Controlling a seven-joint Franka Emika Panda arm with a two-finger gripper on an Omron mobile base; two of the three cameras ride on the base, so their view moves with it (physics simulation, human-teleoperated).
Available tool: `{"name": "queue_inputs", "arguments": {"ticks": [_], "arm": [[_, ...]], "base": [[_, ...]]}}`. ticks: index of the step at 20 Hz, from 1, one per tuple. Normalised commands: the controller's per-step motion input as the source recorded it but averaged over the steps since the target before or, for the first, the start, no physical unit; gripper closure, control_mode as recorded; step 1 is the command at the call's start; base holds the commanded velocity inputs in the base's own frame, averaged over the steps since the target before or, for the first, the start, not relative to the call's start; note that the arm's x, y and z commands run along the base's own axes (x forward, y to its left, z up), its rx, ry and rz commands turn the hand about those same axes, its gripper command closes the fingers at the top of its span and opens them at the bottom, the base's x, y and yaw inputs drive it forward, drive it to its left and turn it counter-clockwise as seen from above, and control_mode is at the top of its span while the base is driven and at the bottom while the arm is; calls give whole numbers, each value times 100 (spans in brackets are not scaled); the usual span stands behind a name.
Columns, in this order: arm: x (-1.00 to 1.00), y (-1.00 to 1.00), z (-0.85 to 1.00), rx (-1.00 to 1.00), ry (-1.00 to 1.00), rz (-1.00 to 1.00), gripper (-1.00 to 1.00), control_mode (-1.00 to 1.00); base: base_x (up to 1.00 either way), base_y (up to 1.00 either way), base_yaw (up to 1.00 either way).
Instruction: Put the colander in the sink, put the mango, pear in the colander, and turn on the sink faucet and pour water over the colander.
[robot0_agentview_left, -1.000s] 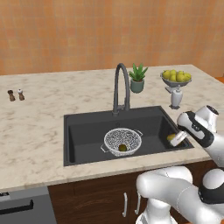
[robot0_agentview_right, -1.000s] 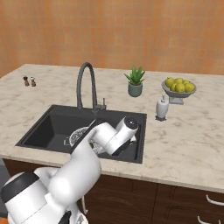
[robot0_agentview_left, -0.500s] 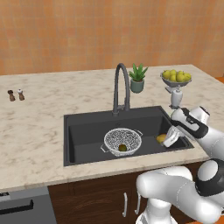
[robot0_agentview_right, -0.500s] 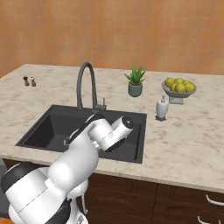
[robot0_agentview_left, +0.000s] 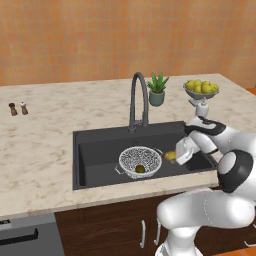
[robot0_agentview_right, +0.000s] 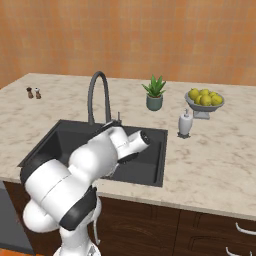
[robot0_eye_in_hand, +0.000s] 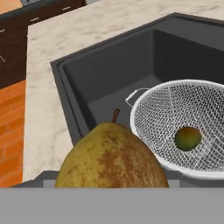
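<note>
Inside the sink, the colander rests on the basin floor with the mango lying at its bottom. The gripper hangs just beside the colander's right rim, over the right half of the basin, and its fingers are spread wide around the pear, which sits clamped between them. In the hand view the pear is seen stem-up, its long axis running from the fingers toward the stem, and the colander lies beyond it and off to one side, with the mango visible through the mesh. The deciding relation is this: the pear is near the rim but appears not yet to be above the colander's open bowl, so the coming move likely requires a short carry toward the colander's centre, to the robot's left, before release. The sink faucet stands behind the basin, with no stream visible.
</note>
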Motion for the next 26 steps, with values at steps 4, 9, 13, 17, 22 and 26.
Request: {"name": "queue_inputs", "arguments": {"ticks": [4,9,13,17,22,26], "arm": [[38,51,-1,8,0,16,100,-100],[33,37,-15,2,0,4,100,-100],[24,23,-48,0,0,0,100,-100],[24,12,-41,0,-5,0,100,-100],[7,39,-14,-2,-11,-4,100,-100],[18,26,-22,-5,-3,-11,100,-100]], "base": [[0,0,0],[0,0,0],[0,0,0],[0,0,0],[0,0,0],[0,0,0]]}}
